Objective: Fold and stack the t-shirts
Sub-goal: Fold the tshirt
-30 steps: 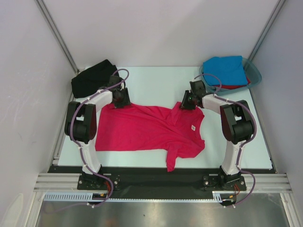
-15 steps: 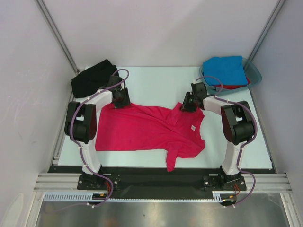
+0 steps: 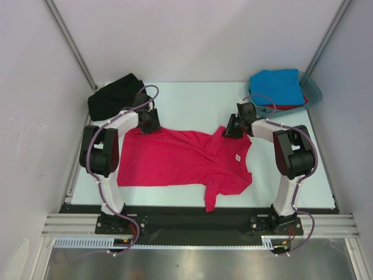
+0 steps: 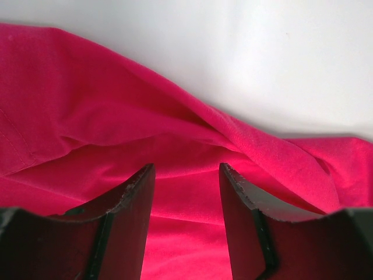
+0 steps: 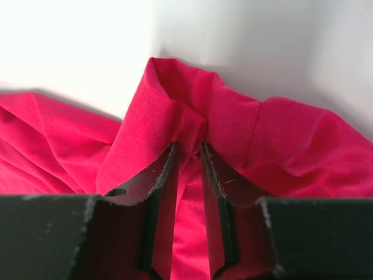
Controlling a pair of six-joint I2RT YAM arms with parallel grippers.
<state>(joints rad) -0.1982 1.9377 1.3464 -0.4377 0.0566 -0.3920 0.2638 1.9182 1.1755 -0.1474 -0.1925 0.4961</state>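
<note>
Crimson-pink t-shirt [image 3: 175,160]: spread at centre frame on counter [image 3: 192,99]. Right claw [image 3: 231,130]: nearly closed, not yet pinching a raised fold at shirt's upper right. Left claw [image 3: 149,125]: fingers apart over upper-left corner, gripping nothing.

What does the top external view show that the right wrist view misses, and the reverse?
Only top external: the black shirt, the blue shirt in the tub, the left arm and right arm, and the white label. Only right wrist: the right fingers slightly apart at a raised fold of cloth. Both: the pink shirt on the table.
</note>
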